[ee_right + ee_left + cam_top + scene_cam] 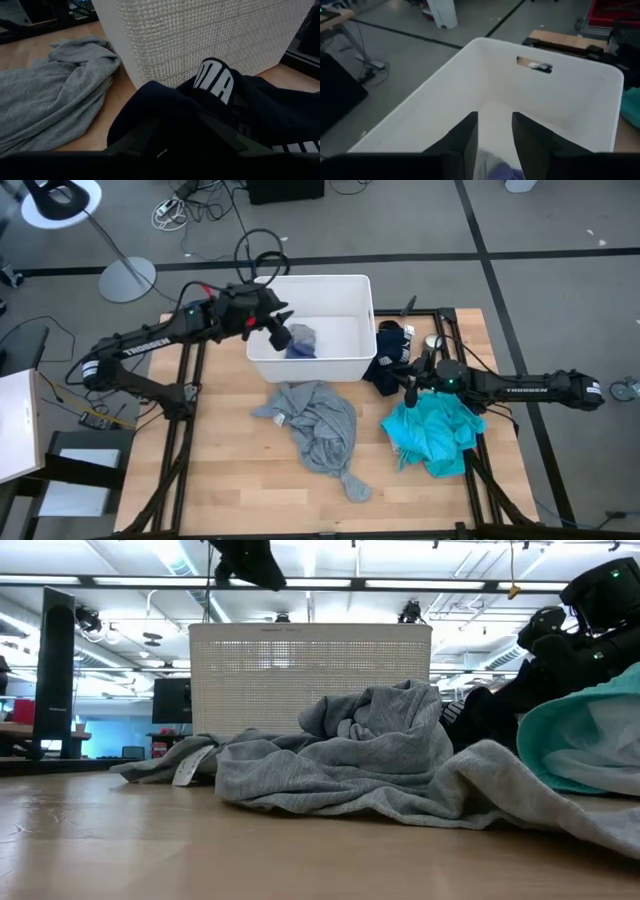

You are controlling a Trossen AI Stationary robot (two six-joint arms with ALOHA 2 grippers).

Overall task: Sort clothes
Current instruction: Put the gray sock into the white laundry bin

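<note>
1. Over the bin [350,290], my left gripper [283,330] hangs open above a blue sock [301,342].
2. At the bin's 3 o'clock, my right gripper [409,392] meets the navy garment [210,115]; grip unclear.
3. It looks soft and light; pinch a raised fold.

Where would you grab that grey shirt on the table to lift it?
Probably the raised bunched folds at the middle of the grey shirt, coming straight down from above. It lies crumpled, and that ridge gives the fingers something to pinch; its flat edges hug the table.
</note>
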